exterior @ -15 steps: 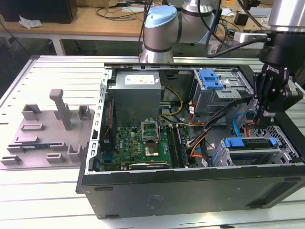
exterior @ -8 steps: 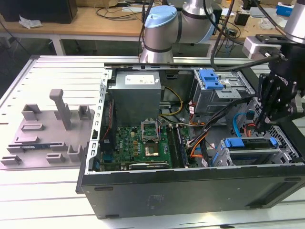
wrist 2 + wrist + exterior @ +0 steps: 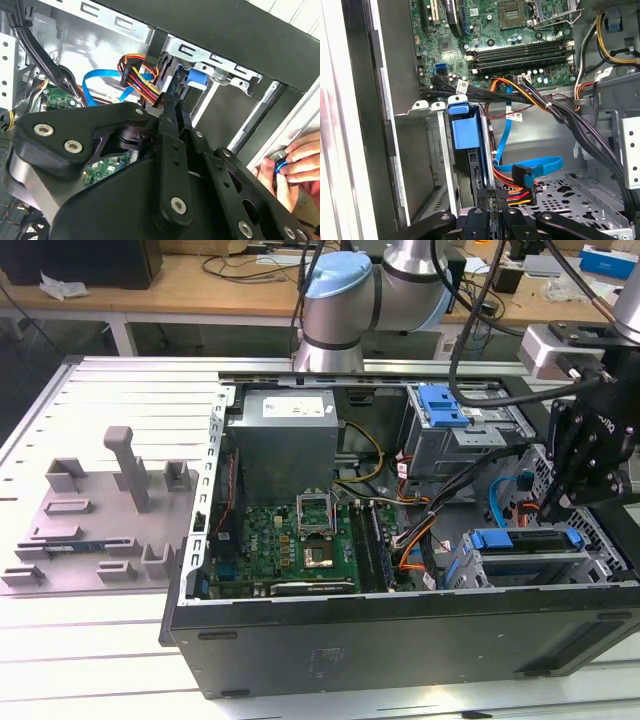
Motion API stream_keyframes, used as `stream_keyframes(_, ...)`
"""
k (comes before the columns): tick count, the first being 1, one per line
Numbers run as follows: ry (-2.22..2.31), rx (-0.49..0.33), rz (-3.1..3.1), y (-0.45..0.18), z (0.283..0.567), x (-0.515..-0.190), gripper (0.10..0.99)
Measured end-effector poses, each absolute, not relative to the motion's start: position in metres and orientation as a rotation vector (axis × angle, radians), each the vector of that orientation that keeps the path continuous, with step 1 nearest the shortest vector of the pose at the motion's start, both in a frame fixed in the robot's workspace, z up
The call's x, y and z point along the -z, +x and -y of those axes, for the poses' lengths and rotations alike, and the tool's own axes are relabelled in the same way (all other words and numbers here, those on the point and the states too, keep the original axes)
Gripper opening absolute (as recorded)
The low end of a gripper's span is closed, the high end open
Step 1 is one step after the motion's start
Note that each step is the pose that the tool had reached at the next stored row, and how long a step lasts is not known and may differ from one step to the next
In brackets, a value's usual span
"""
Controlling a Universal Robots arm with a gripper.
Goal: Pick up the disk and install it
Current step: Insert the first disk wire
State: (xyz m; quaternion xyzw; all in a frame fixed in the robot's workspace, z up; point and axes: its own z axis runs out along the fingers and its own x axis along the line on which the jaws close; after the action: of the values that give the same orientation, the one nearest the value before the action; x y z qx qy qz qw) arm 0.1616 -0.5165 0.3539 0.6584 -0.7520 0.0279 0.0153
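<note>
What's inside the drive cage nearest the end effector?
The disk sits in the cage, blue bracket showing. Its metal body is mostly covered by cage walls and the end effector.

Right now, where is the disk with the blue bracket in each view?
Exterior view: the disk sits in the bay at the exterior view's right.
Second wrist view: the disk's blue tab shows in the metal bay.
First wrist view: the disk's blue end stands in the bay.
Shared landmark: the thin blue cable beside it.
</note>
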Motion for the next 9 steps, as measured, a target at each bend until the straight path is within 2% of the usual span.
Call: stream_keyframes(9,2.062,-0.068,2.343,0.1616,0.5205,-0.3539,0.165)
